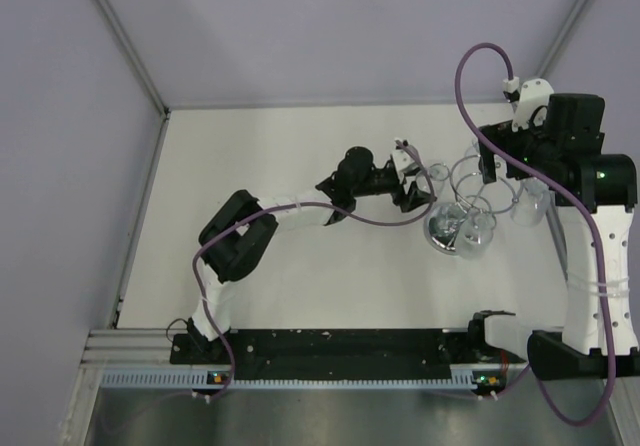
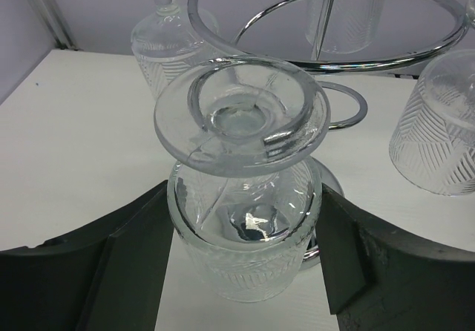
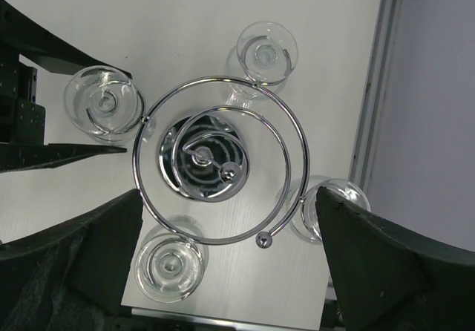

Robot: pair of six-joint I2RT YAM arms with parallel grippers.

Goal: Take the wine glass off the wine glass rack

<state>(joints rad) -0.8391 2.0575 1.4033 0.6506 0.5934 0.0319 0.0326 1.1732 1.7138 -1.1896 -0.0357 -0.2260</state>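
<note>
The wine glass [image 2: 241,271] hangs upside down by its foot from a small ring of the chrome wine glass rack [image 2: 334,64]. My left gripper [image 2: 246,264] has both fingers pressed against the sides of its bowl. In the top view the left gripper [image 1: 415,186] is at the rack's [image 1: 462,206] left side, at the glass [image 1: 435,174]. My right gripper [image 3: 230,271] is open and empty, hovering above the rack [image 3: 200,160] and looking straight down on it. The held glass [image 3: 104,101] shows there at the upper left.
Three other glasses hang on the rack: one at the far side [image 3: 266,49], one at the near side [image 3: 171,268], one at the right [image 3: 326,197]. Two of them flank the held glass [image 2: 438,138] [image 2: 167,34]. The table's right edge [image 3: 367,123] runs close by.
</note>
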